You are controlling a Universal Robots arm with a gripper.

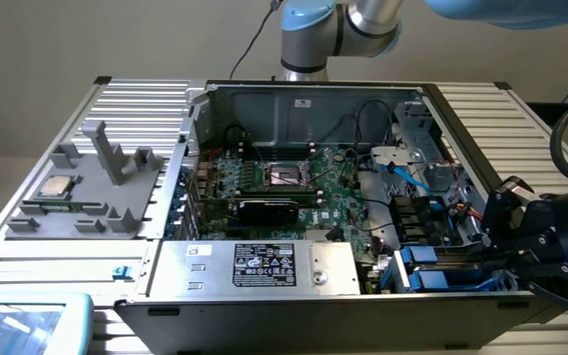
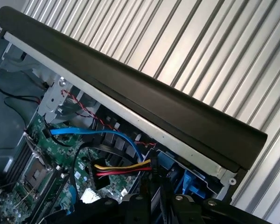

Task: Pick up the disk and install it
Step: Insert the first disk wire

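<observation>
At the case (image 1: 294, 322) corner on the exterior view's right, the end effector (image 1: 491, 255) is hanging just beside the disk (image 1: 444, 281) (blue-framed, lying inside the case); whether it is gripping cannot be told

A plain beige wall (image 1: 116, 37) runs across the top of the exterior view. Below it, a ribbed aluminium table (image 1: 496, 126) reaches both edges under soft, even light.

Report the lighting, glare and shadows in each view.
Exterior view: soft, even light, mild sheen on the ribbed table, dimmer inside the case. Wrist view: bright glare on the table's ribs, the case rim dark, the motherboard inside shaded.
</observation>
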